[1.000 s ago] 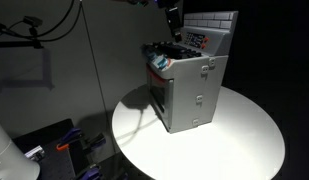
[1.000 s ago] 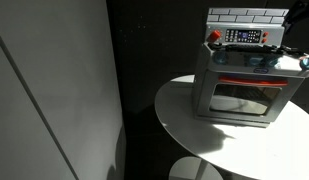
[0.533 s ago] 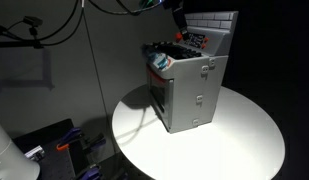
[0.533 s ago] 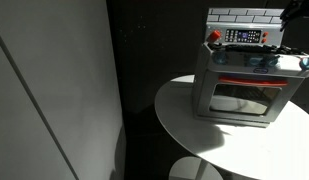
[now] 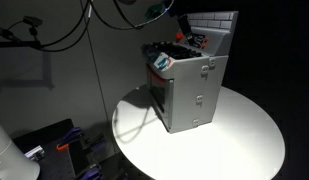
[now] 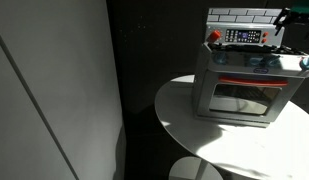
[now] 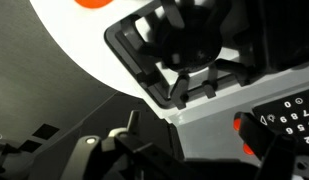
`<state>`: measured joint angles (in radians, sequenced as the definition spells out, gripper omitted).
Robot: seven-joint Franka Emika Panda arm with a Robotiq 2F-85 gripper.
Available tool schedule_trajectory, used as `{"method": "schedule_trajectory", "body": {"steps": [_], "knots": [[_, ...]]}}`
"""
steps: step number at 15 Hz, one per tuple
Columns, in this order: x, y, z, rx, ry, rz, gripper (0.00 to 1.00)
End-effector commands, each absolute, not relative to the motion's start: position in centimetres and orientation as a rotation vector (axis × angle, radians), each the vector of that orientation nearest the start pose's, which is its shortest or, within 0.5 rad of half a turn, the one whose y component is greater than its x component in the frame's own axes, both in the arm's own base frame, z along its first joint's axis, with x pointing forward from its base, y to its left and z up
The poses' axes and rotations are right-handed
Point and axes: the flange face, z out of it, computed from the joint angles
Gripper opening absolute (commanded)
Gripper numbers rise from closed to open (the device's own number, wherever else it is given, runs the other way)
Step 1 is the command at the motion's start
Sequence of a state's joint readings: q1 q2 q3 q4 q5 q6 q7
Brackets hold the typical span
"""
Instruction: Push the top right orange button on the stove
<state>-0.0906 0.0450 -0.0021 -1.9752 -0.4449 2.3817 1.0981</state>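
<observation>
Pincer above stove (jaws unclear)

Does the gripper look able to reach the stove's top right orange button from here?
Probably yes: the gripper hangs just above the control panel of the stove with nothing visible between them, and the button itself is clearly seen.

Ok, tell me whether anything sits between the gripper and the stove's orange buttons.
Nothing visible does. The gripper hangs above the stove, with only open air between it and the dark stove top.
</observation>
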Motion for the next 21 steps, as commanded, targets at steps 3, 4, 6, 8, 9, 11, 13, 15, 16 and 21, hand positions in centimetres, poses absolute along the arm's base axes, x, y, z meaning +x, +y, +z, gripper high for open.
{"method": "schedule_trajectory", "body": {"steps": [3,4,6,8,9,11,13,15,16,21], "knots": [[62.5,-7.1,48.9,-2.814,1.543,-0.854,1.00],[63.0,-7.3,49.0,-2.805,1.558,-0.859,1.00],[63.7,-7.5,49.2,-2.789,1.583,-0.867,1.00],[64.2,-7.6,49.3,-2.783,1.601,-0.868,1.00],[64.4,-7.7,49.3,-2.781,1.608,-0.868,1.00],[64.7,-7.5,49.2,-2.789,1.610,-0.862,1.00],[64.8,-7.3,48.9,-2.804,1.608,-0.847,1.00],[64.8,-7.1,48.7,-2.818,1.611,-0.830,1.00],[64.8,-7.0,48.6,-2.823,1.613,-0.825,1.00],[65.1,-6.9,48.3,-2.834,1.621,-0.806,1.00]]}}
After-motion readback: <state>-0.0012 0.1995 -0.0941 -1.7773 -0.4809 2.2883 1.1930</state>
